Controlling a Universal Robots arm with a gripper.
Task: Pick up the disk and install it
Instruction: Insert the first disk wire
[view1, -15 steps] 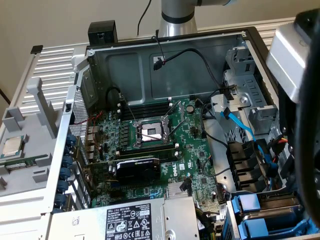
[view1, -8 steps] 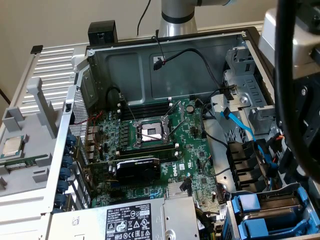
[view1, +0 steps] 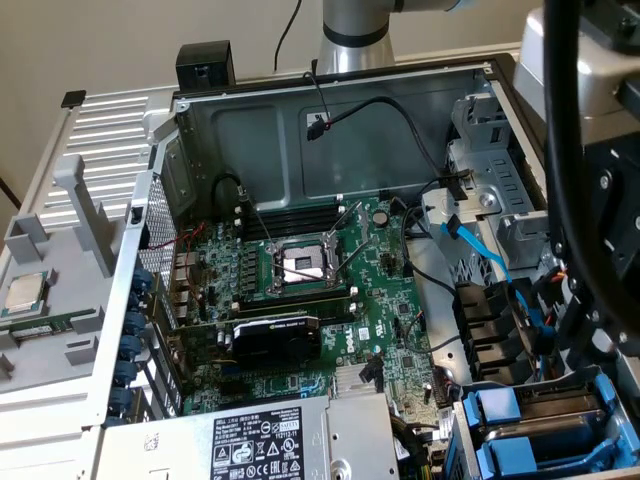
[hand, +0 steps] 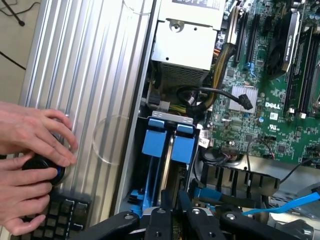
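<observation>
Blue-framed disk (hand: 169, 150) edge-on; end effector (hand: 174, 202) narrow, not clamping its edge.

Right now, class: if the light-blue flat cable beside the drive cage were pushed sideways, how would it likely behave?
The light-blue flat cable would probably bend, not resist: it is thin, ribbon-like and hangs in a loose curve. It looks light, so a small push should shift it. Its ends seem anchored, so it may spring back.
</observation>
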